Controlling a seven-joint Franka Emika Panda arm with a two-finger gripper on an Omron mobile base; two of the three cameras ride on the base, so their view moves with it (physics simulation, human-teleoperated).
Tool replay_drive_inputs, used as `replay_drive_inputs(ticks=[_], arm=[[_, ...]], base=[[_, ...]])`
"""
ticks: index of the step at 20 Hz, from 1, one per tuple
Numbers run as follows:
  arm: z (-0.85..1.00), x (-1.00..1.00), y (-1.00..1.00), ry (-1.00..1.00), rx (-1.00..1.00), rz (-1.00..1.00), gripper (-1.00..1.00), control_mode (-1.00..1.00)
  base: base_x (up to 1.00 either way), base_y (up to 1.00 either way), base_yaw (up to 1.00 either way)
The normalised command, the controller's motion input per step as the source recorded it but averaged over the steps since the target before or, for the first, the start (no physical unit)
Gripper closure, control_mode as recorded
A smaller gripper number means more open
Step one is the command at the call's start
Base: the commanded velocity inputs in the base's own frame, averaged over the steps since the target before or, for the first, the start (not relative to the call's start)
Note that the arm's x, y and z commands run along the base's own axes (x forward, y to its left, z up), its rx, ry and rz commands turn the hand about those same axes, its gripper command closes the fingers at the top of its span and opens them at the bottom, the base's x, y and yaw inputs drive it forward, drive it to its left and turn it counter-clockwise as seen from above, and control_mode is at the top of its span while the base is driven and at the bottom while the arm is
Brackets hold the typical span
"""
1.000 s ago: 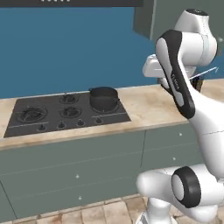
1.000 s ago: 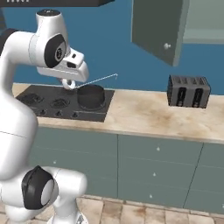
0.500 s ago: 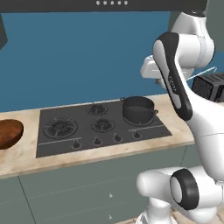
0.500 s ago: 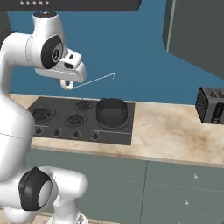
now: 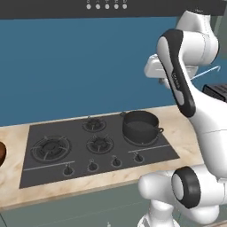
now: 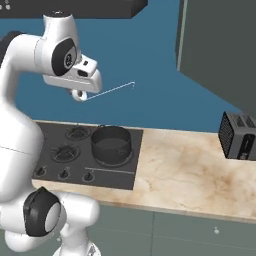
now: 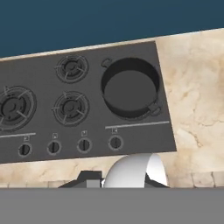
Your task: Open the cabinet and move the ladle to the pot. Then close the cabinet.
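My gripper (image 6: 78, 92) hangs high above the cooktop, shut on the ladle's rounded white bowl end. The ladle (image 6: 113, 88) sticks its thin handle out to the right, over the pot and well above it. In the hand view the ladle's bowl (image 7: 133, 170) sits between the dark fingers at the bottom. The dark round pot (image 6: 111, 144) (image 5: 140, 127) (image 7: 130, 89) stands on the cooktop's right burner and looks empty. The cabinet's grey-green door (image 6: 220, 45) stands open at the upper right.
The black cooktop (image 5: 66, 148) has several burners and a row of front knobs. A dark slotted toaster (image 6: 240, 136) stands on the beige counter (image 6: 185, 175) to the right. A brown bowl (image 5: 1, 153) peeks in at the far left. A range hood (image 5: 106, 6) hangs overhead.
The whole scene has slid across both base views, so the base has driven along the counter; cooktop and pot now sit before the arm. The gripper still holds the ladle the same way.
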Motion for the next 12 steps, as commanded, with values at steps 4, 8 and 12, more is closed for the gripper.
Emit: replay_drive_inputs(ticks=[4,8,12], arm=[[-0.12,0.43,-0.06,0.12,0.0,0.0,1.0,-1.0],[-0.57,0.99,0.0,0.23,0.0,0.0,1.0,-1.0],[-0.76,1.0,0.0,0.23,0.0,0.0,1.0,-1.0]], base=[[0.42,-0.16,-0.01],[0.0,0.0,0.0],[0.0,0.0,0.0]])
